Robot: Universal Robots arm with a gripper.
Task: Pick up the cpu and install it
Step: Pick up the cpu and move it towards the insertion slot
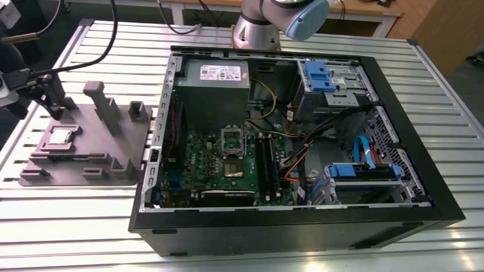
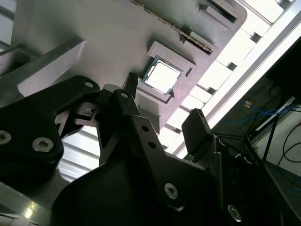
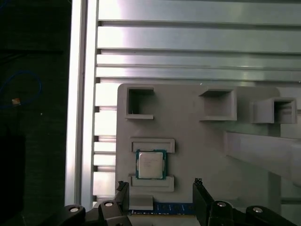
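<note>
The cpu (image 3: 150,164) lay flat, silver top up, in a shallow square seat of the grey plate (image 3: 188,141). The plate rested on the slatted table (image 1: 76,226) at the exterior view's left, beside the open computer case (image 1: 302,238). The jaws stood wide apart with nothing between them, hovering over the plate. In both wrist views the cpu sat clear of the two black fingertips (image 3: 123,190), just beyond the gap between them rather than inside it, and untouched.
</note>
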